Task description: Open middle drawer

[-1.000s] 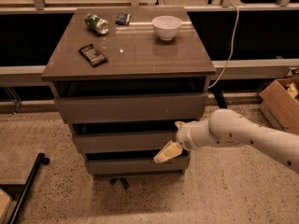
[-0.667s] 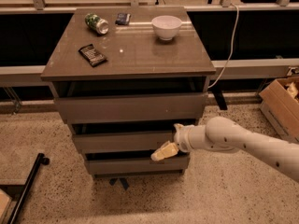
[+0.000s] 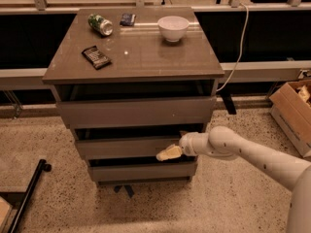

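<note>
Camera view: on the cabinet [image 3: 146, 57] top, a green can [image 3: 100, 24] and a dark packet [image 3: 96, 57] are seen at the left and a white bowl [image 3: 173, 28] at the right. The middle drawer [image 3: 121, 148] is found second from the top in the cabinet's front. At its right end the gripper [image 3: 176, 143] is held with fingers [image 3: 168, 153] spread apart: one cream finger is laid over the panel's lower edge, and the other tip is seen at its upper edge.

gripper [image 3: 169, 153] at middle drawer [image 3: 121, 147] front | drawer interior hidden | arm [image 3: 262, 160] cut off right
</note>
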You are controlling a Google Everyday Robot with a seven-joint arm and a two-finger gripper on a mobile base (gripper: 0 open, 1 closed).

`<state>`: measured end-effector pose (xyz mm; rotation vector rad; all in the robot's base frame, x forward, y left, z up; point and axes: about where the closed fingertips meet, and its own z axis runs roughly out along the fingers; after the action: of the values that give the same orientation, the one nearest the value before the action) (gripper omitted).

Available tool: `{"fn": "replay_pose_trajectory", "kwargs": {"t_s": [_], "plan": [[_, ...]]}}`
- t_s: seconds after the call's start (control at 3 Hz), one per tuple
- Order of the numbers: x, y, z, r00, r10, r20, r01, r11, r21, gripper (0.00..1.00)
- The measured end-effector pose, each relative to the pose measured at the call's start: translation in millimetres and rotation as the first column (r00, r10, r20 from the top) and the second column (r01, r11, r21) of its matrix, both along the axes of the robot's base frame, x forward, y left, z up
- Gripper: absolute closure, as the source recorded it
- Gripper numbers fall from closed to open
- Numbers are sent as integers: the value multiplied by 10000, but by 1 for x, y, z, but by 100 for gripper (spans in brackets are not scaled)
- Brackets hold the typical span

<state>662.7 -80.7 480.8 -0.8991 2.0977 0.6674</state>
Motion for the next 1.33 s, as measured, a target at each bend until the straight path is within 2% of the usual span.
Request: {"fn": "replay_pose_trajectory", "kwargs": {"t_s": [0.33,0.67,1.0,1.33], "plan": [[23,-1,-23,9999,-13,-163,16,9998,183,0],[25,1,-29,9995,42,-304,-34,9996,286,7],[25,1,-29,9995,43,-305,-35,9996,286,23],[25,1,-28,9995,43,-305,-35,9996,286,46]]}}
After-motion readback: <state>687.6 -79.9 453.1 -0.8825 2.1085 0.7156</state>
